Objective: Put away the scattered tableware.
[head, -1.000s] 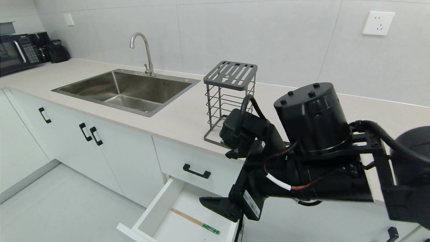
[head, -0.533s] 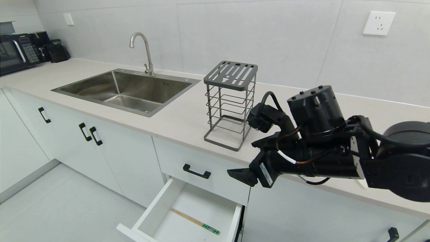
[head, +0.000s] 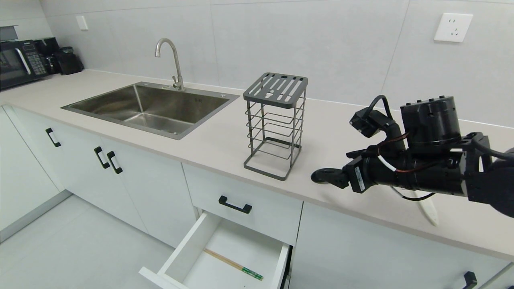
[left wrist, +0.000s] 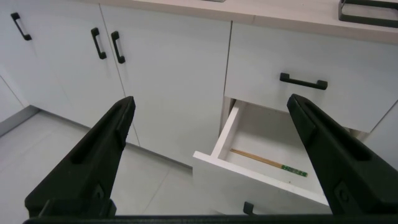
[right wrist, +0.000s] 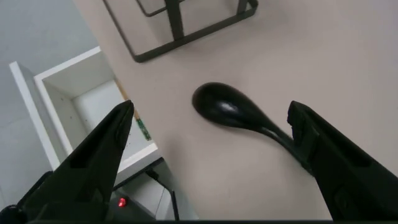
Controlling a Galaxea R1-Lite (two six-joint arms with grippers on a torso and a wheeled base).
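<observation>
The black spoon [right wrist: 231, 111] lies flat on the pale counter [head: 225, 144], near its front edge and just to the right of the wire rack [head: 275, 124]. The right gripper [right wrist: 210, 107] hangs over it with fingers spread wide, the bowl between them and the handle running under one finger; I cannot tell if they touch. A white utensil [head: 428, 209] lies on the counter beneath that arm, partly hidden by it. The left gripper [left wrist: 209, 102] is held out in front of the cabinets, fingers also wide apart and holding nothing. Below the counter the lower drawer [head: 192, 245] stands pulled out with chopsticks [head: 233, 264] lying inside. Further left are a steel sink [head: 120, 122] with its tap [head: 168, 60], and a microwave [head: 16, 62] in the corner. Grey tiles cover the wall, with a socket [head: 451, 27].
</observation>
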